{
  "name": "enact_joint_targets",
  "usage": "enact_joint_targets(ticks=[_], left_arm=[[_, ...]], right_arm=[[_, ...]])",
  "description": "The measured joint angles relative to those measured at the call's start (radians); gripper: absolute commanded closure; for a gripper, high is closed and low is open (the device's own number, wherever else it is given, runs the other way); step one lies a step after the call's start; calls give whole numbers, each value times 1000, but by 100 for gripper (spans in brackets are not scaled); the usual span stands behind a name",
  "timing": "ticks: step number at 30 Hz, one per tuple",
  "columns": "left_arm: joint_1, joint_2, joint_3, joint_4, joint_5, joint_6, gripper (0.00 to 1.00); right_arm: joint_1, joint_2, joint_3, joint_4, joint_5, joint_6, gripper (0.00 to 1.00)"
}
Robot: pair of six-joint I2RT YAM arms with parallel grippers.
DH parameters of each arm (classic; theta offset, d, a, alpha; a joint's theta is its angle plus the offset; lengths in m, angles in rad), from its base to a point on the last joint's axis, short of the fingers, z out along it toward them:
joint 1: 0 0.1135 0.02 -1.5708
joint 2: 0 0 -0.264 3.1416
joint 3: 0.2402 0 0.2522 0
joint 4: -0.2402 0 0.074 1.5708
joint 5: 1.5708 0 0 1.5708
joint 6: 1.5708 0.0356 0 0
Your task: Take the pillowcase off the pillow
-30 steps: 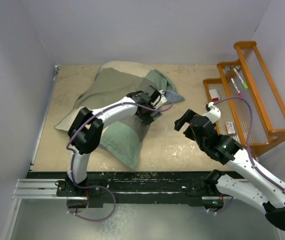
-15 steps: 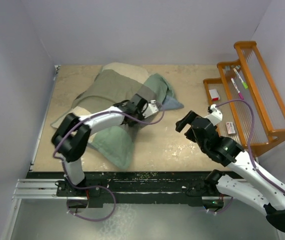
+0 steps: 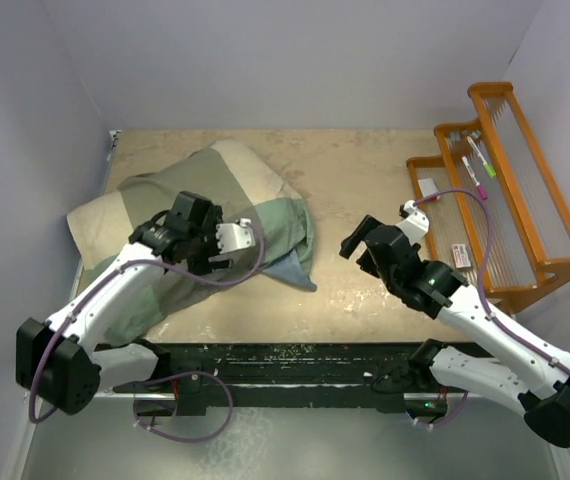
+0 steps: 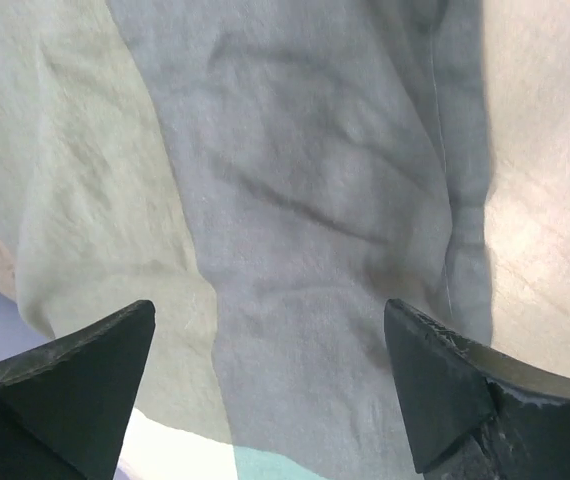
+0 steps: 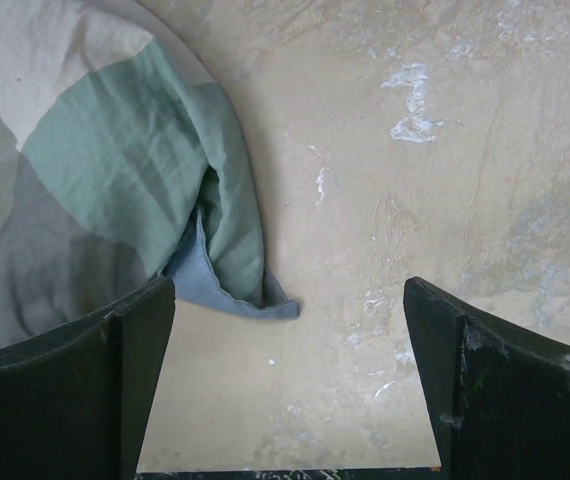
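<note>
The pillowcase (image 3: 195, 215), patchwork of sage green, grey-green and cream, lies bulging on the left half of the table. Its slate-blue inside shows at the open end (image 3: 295, 272), also in the right wrist view (image 5: 227, 290). The pillow is hidden inside it. My left gripper (image 3: 180, 225) is open, just above the grey-green cloth (image 4: 305, 200), holding nothing (image 4: 270, 320). My right gripper (image 3: 360, 240) is open and empty over bare table, to the right of the case's open end (image 5: 290, 285).
An orange wooden rack (image 3: 495, 190) with pens and small items stands at the right edge. Grey walls close in the left, back and right. A black rail (image 3: 295, 355) runs along the table's near edge.
My left arm has swung left and toward the near edge, and the pillowcase bundle has shifted left with it. The right gripper has edged slightly left.
</note>
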Motion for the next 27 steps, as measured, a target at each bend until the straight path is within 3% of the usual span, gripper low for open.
enact_joint_targets(ticks=[6, 13, 17, 20, 24, 25, 27], left_arm=[[-66, 257, 265, -8, -12, -188, 1], [-233, 431, 294, 65, -62, -325, 1], [-252, 542, 277, 121, -113, -341, 2], [-249, 563, 215, 208, -184, -327, 29], [-249, 587, 188, 308, -278, -311, 89], [-248, 587, 191, 315, -289, -311, 100], [-246, 584, 211, 312, -301, -310, 100]], right_arm=[[2, -7, 2, 10, -13, 3, 1], [3, -61, 2, -17, -11, 5, 1], [3, -79, 2, -35, -11, 5, 1], [3, -89, 0, -39, -11, 5, 4], [3, -123, -12, -42, -11, 5, 7], [3, -134, -13, -43, -11, 6, 7], [3, -156, -15, -48, -11, 6, 7]])
